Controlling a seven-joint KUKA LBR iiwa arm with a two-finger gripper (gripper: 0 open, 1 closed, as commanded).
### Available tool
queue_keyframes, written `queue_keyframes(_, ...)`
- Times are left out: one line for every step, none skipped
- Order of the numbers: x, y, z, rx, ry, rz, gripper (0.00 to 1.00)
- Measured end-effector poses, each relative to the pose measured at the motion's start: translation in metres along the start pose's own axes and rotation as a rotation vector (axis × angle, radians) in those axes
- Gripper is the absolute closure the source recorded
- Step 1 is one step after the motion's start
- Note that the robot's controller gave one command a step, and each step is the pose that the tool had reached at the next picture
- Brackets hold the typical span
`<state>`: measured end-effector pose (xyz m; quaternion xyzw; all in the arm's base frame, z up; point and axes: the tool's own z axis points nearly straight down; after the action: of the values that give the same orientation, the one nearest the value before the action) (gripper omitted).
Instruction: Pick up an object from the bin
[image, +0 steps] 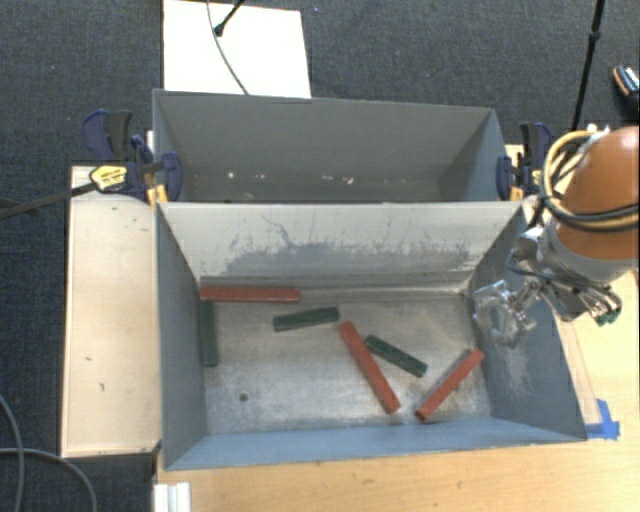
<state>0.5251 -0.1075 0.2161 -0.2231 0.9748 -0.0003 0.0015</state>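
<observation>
My gripper hangs at the bin's right side, above the sloping right wall, with nothing seen in it. Nearest to it, just below and to the left, a red bar lies slanted on the floor by the front right corner. A short dark green bar lies a little further left. It touches a longer red bar that runs diagonally across the middle of the floor.
Another dark green bar lies near the middle of the floor. A red bar lies along the back wall at left, and a dark green bar runs along the left wall. The arm's orange cover stands over the right rim.
</observation>
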Motion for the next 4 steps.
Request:
queue_keyframes(0.000, 0.000, 0.000, 0.000, 0.000, 0.000, 0.00)
queue_keyframes(-0.006, 0.034, 0.118, -0.006, 0.005, -0.264, 0.00)
queue_keyframes(0.027, 0.000, 0.147, -0.003, 0.005, -0.228, 0.00)
queue_keyframes(0.014, 0.018, 0.146, 0.000, -0.003, -0.629, 0.00)
